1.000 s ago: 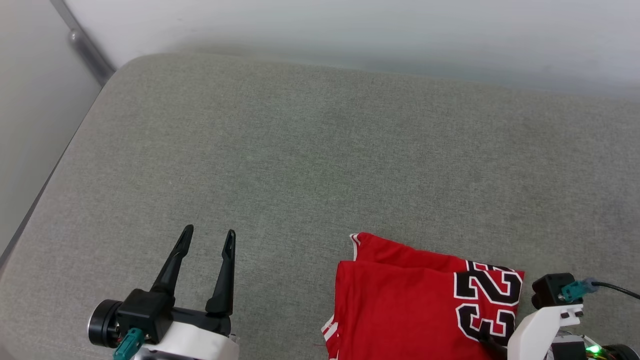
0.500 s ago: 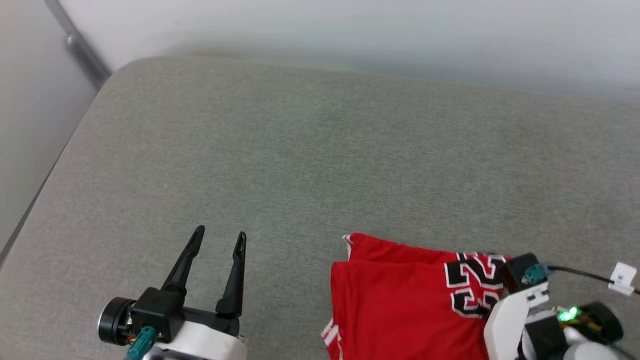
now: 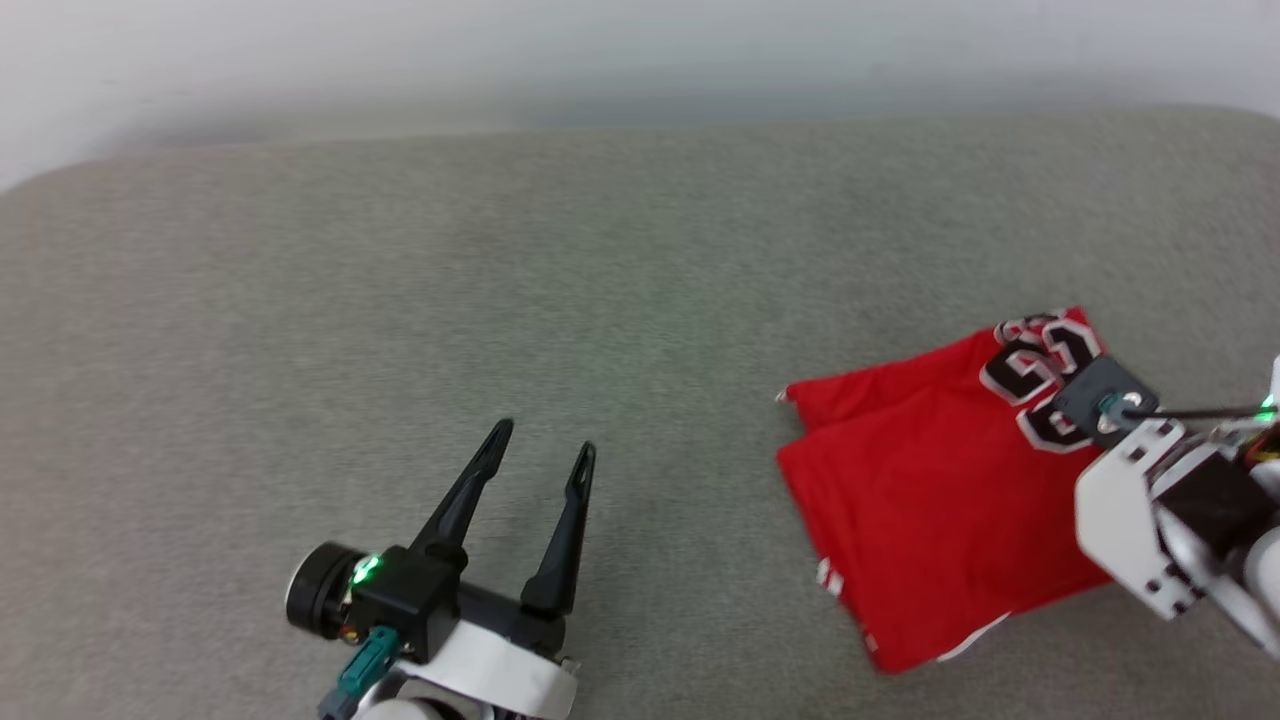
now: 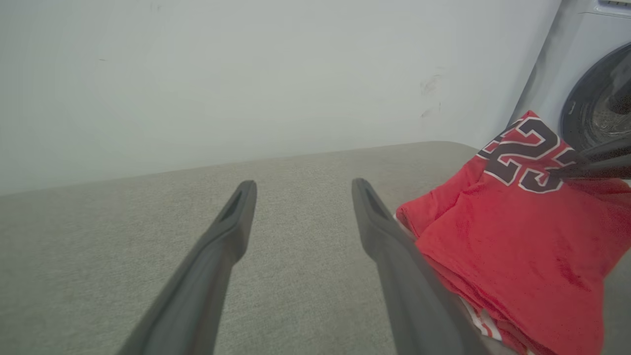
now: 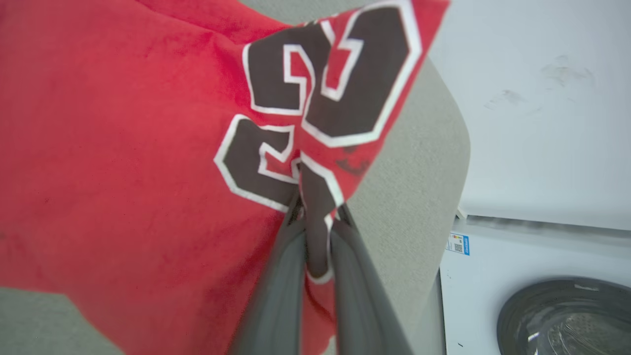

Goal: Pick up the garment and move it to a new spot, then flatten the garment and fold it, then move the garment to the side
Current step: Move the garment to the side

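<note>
The garment [image 3: 930,490] is a folded red jersey with black, white-outlined numbers, lying on the grey cushion at the right. My right gripper [image 5: 317,202] is shut on the garment's [image 5: 123,148] numbered edge, pinching a fold of cloth between its fingers. That corner is pulled up off the cushion. In the head view the right wrist's camera block [image 3: 1100,395] hides those fingertips. My left gripper [image 3: 545,450] stands open above bare cushion, well left of the jersey, with nothing between its fingers. In the left wrist view the garment [image 4: 512,236] lies just right of the left gripper [image 4: 300,190].
The grey cushion [image 3: 500,300] stretches wide to the left and back, up to a pale wall [image 3: 640,50]. Its rounded right edge [image 5: 434,197] lies close beside the jersey. A white washing machine [image 5: 542,305] with a dark round door stands past that edge.
The right gripper has shut on the jersey's numbered edge and raised that corner. The head camera has swung right, shifting the whole picture. The left gripper stays open.
</note>
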